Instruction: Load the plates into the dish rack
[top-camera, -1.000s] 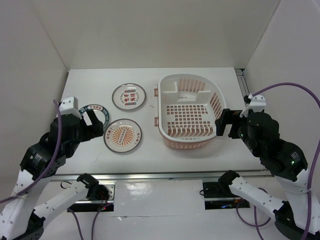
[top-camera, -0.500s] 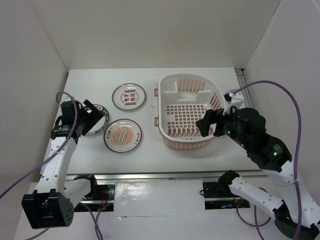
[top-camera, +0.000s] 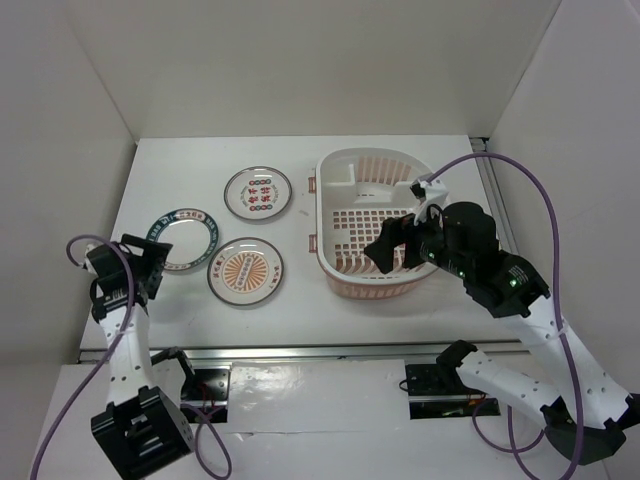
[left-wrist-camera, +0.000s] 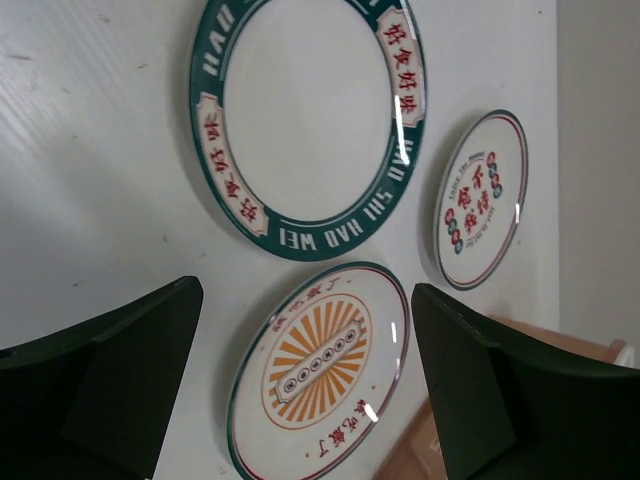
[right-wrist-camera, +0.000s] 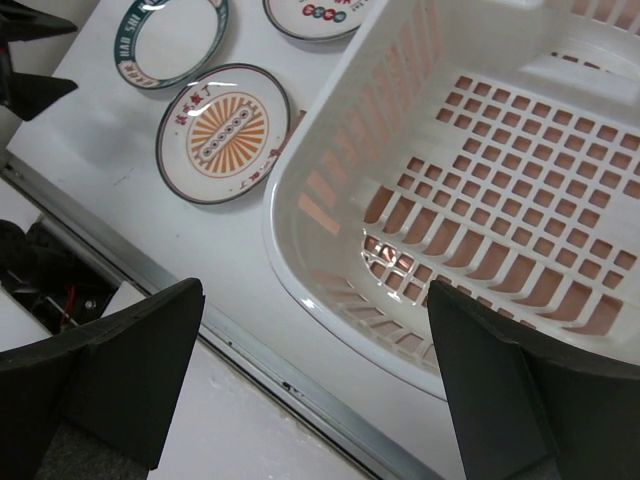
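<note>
The dish rack (top-camera: 345, 160), an oval pale pink basket, stands on the right half of the white table (top-camera: 180, 160), and nothing lies inside it. All three plates lie flat on the table at the left of the rack. The plate with red and green characters (top-camera: 258, 193) is nearest to the rack's far left corner. The plate with the orange sunburst (top-camera: 246, 271) is beside the rack's near left corner. The plate with the dark teal rim (top-camera: 183, 240) is farthest from the rack.

The left gripper (top-camera: 148, 265) hangs at the near left edge of the teal-rimmed plate, well apart from the rack, with its jaws spread and empty. The right gripper (top-camera: 393, 247) hovers over the near right part of the rack, also spread and holding nothing.

It seems the first pick is only being approached, so no plate is loaded. The next move probably asks the left gripper to come down on one plate's rim, with one finger sliding under its edge.

The gaps between the plates are narrow, so there is little room for a finger. The sunburst plate lies near the metal rail (top-camera: 300, 350) at the table's front edge. The rack's right side stands close to the table's right edge.
</note>
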